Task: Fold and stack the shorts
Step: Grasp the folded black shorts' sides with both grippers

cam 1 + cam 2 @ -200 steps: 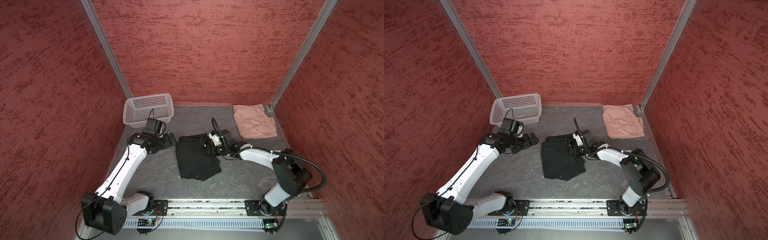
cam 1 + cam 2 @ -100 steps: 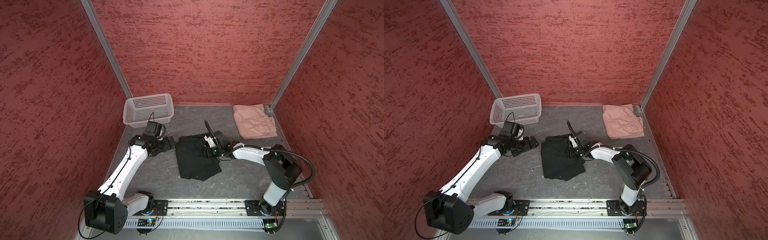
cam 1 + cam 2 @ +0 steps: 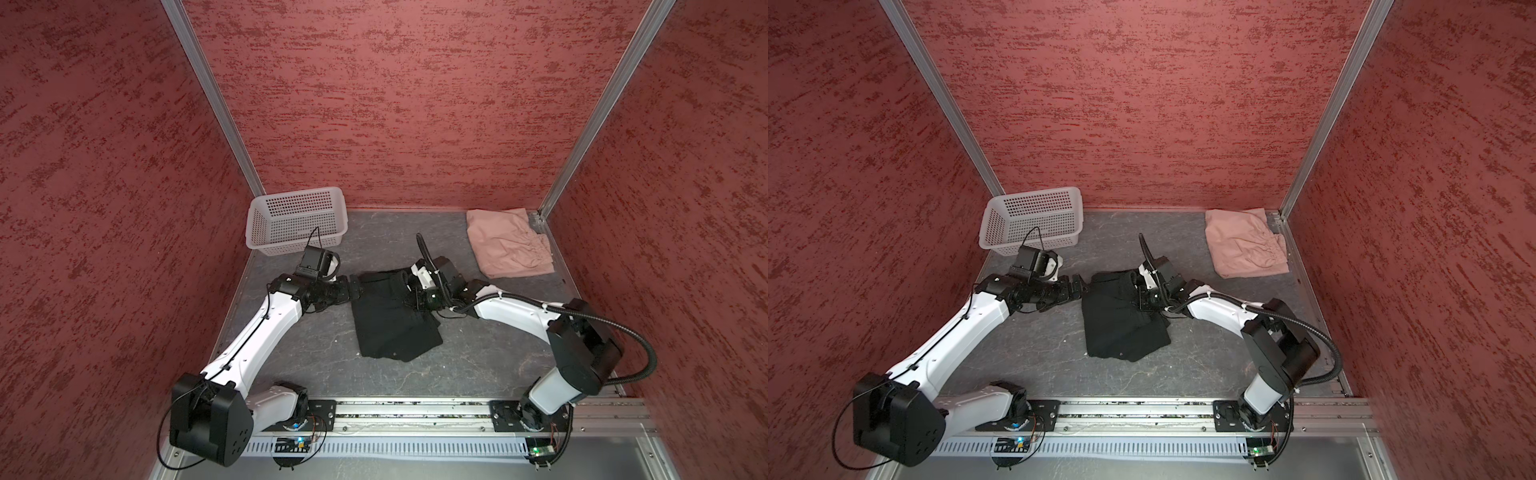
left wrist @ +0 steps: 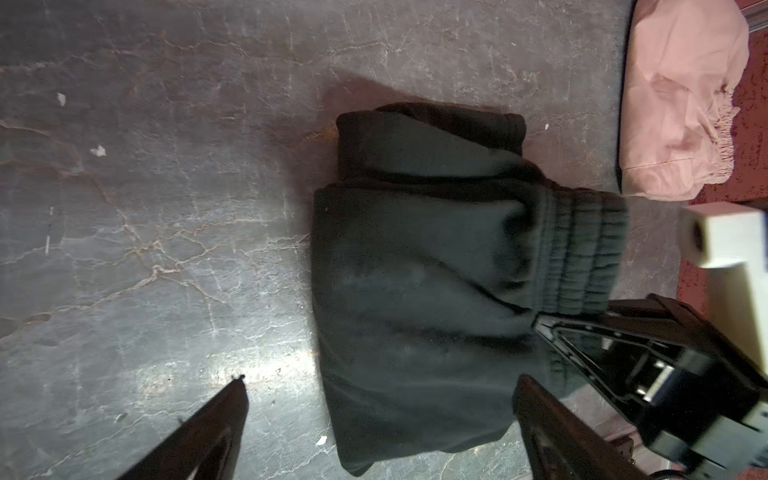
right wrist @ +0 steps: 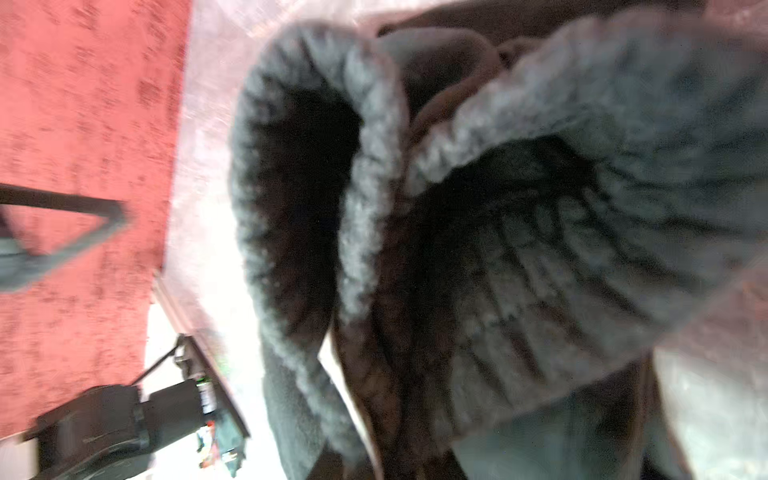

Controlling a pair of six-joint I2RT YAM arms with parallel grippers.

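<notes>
On bench, two pairs of shorts are counted: black shorts, one, mid-frame, waistband pinched by closed right fingers; pink shorts, one, folded, upper right. One basket, upper left. Left fingers are spread wide, nothing held.

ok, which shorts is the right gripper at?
The black shorts mid-table: the right gripper sits at their ribbed waistband. The pink shorts lie apart in the far right corner, untouched.
</notes>
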